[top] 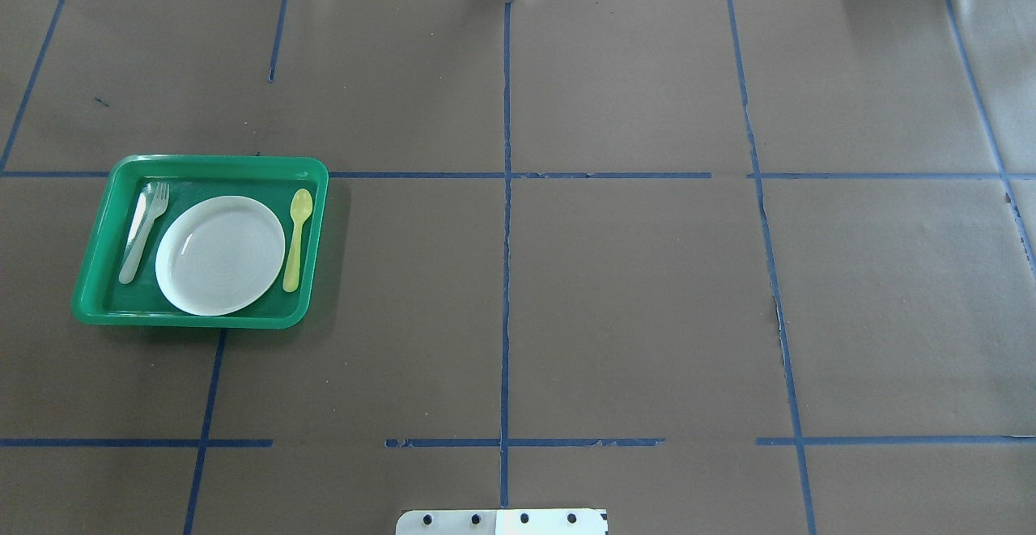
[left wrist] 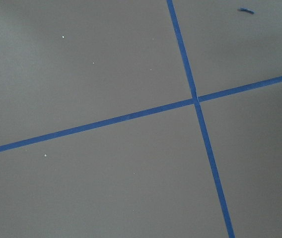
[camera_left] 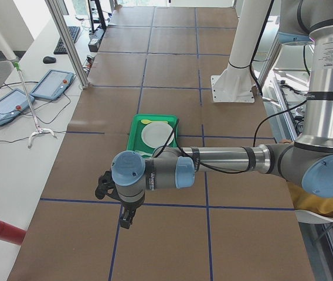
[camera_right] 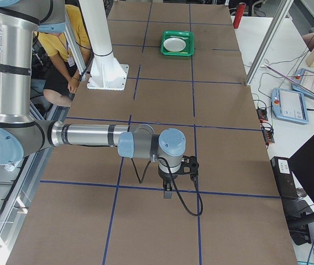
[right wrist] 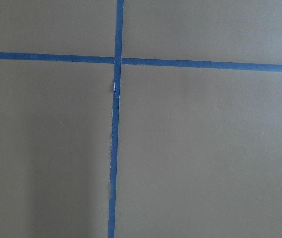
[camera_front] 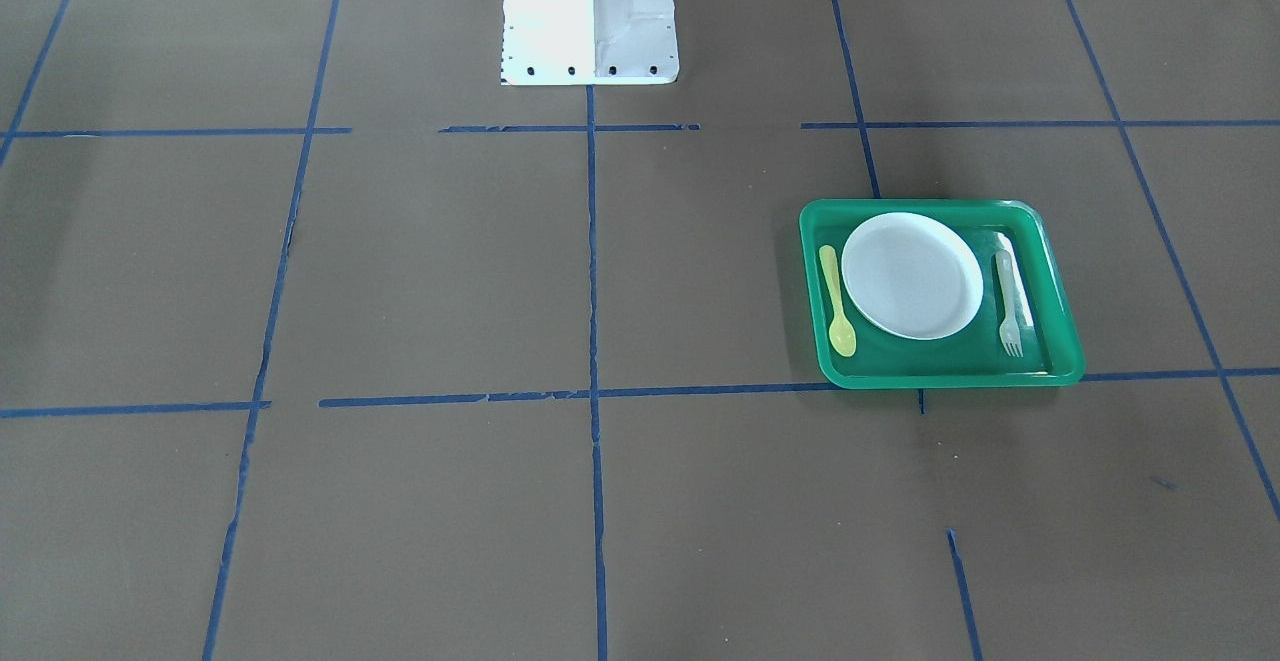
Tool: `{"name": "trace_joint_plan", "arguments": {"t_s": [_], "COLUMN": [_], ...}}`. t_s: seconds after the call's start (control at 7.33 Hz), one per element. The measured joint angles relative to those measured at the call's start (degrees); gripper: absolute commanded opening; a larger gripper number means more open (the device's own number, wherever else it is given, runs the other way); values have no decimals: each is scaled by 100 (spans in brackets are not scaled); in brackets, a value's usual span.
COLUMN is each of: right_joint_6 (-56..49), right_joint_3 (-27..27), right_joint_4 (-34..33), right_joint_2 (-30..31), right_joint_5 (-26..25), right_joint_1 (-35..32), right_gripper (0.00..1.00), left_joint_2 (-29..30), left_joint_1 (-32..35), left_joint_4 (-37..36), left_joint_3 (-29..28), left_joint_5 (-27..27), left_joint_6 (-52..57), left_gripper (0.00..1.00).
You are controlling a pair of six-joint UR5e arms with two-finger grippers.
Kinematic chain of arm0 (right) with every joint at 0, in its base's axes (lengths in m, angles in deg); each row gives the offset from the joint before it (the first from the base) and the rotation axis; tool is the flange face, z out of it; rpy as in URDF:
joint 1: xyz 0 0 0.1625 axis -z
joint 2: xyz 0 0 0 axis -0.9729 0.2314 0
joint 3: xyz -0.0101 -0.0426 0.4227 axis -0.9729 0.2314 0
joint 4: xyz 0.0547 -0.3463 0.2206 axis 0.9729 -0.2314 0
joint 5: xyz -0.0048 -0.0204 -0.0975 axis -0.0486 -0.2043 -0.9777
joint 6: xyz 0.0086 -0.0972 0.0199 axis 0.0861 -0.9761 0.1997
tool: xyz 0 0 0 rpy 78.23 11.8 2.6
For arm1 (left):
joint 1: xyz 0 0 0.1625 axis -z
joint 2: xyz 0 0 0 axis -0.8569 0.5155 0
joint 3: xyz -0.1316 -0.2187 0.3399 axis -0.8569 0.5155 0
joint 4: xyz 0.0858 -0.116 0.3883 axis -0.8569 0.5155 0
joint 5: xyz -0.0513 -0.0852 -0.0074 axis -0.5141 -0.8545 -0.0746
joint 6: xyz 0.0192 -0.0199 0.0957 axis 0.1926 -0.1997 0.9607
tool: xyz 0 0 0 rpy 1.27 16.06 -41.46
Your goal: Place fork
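**Fork in tray, both arms well off**

The fork (top: 144, 231) lies flat in the green tray (top: 186, 318), on the plate's (top: 220, 254) left, tines away from the robot, and seems to touch a clear knife (top: 136, 213). The left gripper (camera_left: 125, 219) and right gripper (camera_right: 168, 192) hang over bare table; can't tell if either is open or closed.

Risks, if a regrasp is needed: the fork is thin and low, so the fingers may slip, catch the knife too, or hit the tray wall.

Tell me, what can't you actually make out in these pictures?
- Left gripper: seen only in the exterior left view; open or shut unclear.
- Right gripper: likewise, exterior right view only.
- Fork: too small in exterior right; in exterior left the left arm partly covers the tray.
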Motion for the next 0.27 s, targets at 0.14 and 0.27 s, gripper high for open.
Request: {"name": "trace_joint_plan", "arguments": {"t_s": [0.14, 0.27], "right_joint_6": [-1, 1], "right_joint_3": [0, 0], "right_joint_4": [0, 0], "right_joint_2": [0, 0], "right_joint_5": [0, 0], "right_joint_1": [0, 0], "right_gripper": [100, 100], "left_joint_2": [-2, -3], "left_joint_1": [-3, -7], "left_joint_4": [-35, -58], "left_joint_3": [37, 54], "left_joint_5": [2, 1], "left_joint_6": [-2, -3], "left_gripper": [100, 100]}}
